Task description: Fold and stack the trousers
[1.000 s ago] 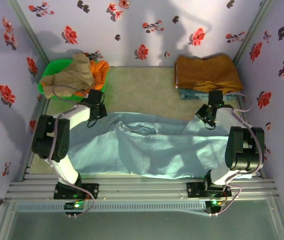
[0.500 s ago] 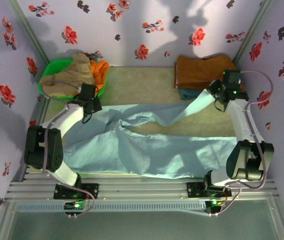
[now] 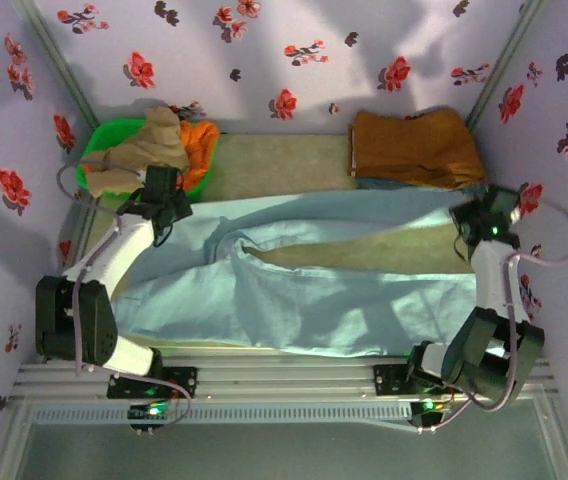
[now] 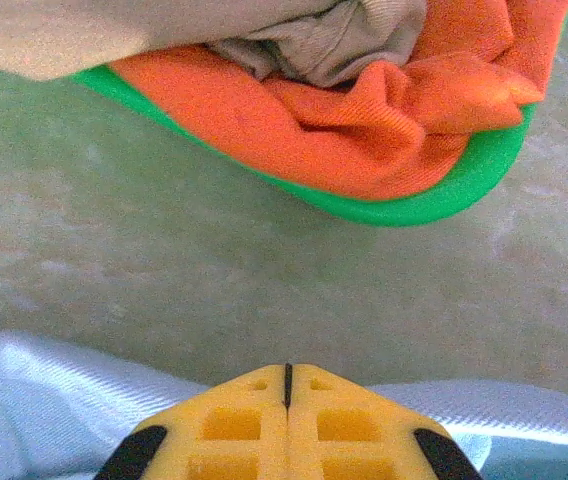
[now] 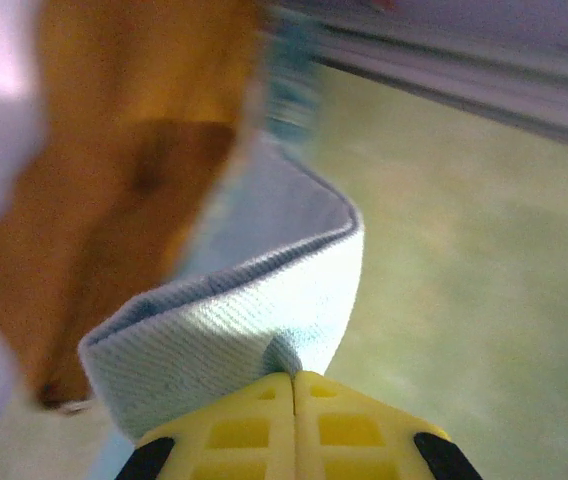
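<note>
The pale sky-blue trousers (image 3: 304, 290) lie spread across the table from left to right, one leg stretched long along the far side. My left gripper (image 3: 161, 212) is shut on that leg's left end, just in front of the green basin. In the left wrist view the yellow fingertips (image 4: 287, 372) are pressed together, with blue cloth (image 4: 44, 400) to either side below them. My right gripper (image 3: 469, 215) is shut on the right end, close to the right wall. The right wrist view shows a fold of the trousers (image 5: 224, 310) pinched at its tips (image 5: 293, 378).
A green basin (image 3: 99, 150) at the back left holds beige and orange garments (image 4: 364, 110). A folded mustard-brown garment (image 3: 414, 145) lies at the back right on a bluish one (image 3: 384, 183). Flowered walls close in both sides and the back.
Both grippers have moved outward, left toward the basin and right toward the right wall, pulling the far trouser leg from a slack crumple into a long straight band.
</note>
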You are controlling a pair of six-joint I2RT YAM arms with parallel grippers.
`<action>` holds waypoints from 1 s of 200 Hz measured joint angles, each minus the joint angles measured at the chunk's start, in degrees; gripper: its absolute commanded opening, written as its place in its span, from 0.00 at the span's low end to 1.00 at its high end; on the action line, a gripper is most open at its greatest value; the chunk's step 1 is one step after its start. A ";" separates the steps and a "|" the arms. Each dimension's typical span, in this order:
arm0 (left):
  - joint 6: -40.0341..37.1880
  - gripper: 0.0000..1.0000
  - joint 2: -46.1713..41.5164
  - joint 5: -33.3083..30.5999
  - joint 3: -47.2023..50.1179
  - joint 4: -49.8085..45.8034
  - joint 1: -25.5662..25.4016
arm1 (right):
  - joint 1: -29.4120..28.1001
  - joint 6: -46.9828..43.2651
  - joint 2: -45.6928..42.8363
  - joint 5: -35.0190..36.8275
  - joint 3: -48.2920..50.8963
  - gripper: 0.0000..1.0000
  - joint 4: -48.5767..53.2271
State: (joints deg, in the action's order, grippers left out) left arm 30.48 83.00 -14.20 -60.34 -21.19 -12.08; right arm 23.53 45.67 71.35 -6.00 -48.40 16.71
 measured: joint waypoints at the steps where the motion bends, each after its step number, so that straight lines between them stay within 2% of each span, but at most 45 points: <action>1: 0.02 0.00 -0.09 0.00 0.09 0.00 0.00 | 0.24 0.09 -0.02 -0.02 0.37 0.04 -0.07; 10: 0.33 0.00 -0.92 -0.17 1.03 0.07 0.04 | 2.93 1.22 0.00 0.00 4.50 0.19 -0.22; 19: 0.63 0.00 -1.25 -0.22 1.55 0.13 0.15 | 5.03 2.51 0.02 0.26 7.85 0.53 -0.20; 28: 0.74 0.00 -1.20 -0.33 1.60 0.15 0.33 | 6.27 3.41 0.00 0.61 10.54 0.66 -0.42; 40: 0.85 0.00 -0.94 -0.42 1.60 0.20 0.68 | 6.60 3.89 0.00 0.92 12.17 0.69 -0.09; 63: 0.83 0.00 0.74 -0.35 1.25 0.68 0.90 | 6.51 3.89 0.00 1.22 11.21 0.70 0.96; 70: 0.76 0.16 1.90 -0.17 0.59 0.48 0.90 | 6.34 3.89 -0.11 1.03 10.43 0.70 1.27; 74: 0.55 0.20 2.71 -0.09 0.04 0.42 0.90 | 6.03 3.89 -0.33 0.79 9.81 0.70 1.33; 81: 0.44 0.28 4.15 0.24 -0.92 0.13 0.90 | 5.55 3.89 -0.70 0.55 8.87 0.69 1.42; 93: 0.52 0.63 5.84 0.92 -1.99 0.13 0.90 | 3.28 3.87 -1.81 0.28 6.95 0.68 1.62; 100: 0.48 0.76 6.03 1.22 -2.08 0.07 0.90 | 0.57 3.63 -2.56 0.22 5.62 0.65 1.53; 108: 0.61 0.86 5.99 1.42 -2.08 -0.37 0.90 | -2.67 3.15 -2.93 0.09 4.24 0.55 1.51; 114: 0.63 0.90 5.84 1.64 -2.08 -0.63 0.90 | -5.27 2.84 -2.91 -0.09 3.10 0.42 1.31; 124: 1.05 0.92 5.40 1.84 -2.01 -0.98 0.96 | -9.77 2.45 -2.01 -0.85 1.64 0.01 0.22; 125: 1.05 0.92 5.35 1.84 -1.97 -1.03 0.96 | -10.03 2.45 -1.92 -0.94 1.57 0.00 0.15; 148: 3.48 0.87 1.03 1.81 2.01 -1.46 1.11 | -17.18 2.40 4.48 -4.35 0.44 0.00 -3.82; 174: 8.44 0.74 -5.60 1.75 12.11 -1.40 2.73 | -22.60 2.54 14.23 -6.12 0.57 0.00 -6.23; 200: 13.00 0.81 -6.29 2.43 20.59 -1.11 8.20 | -25.40 2.51 20.79 -8.04 1.29 0.00 -8.74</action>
State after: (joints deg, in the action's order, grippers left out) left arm 43.48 76.71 -11.77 -39.75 -22.31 -3.88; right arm -1.87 48.18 92.14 -14.04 -47.11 7.97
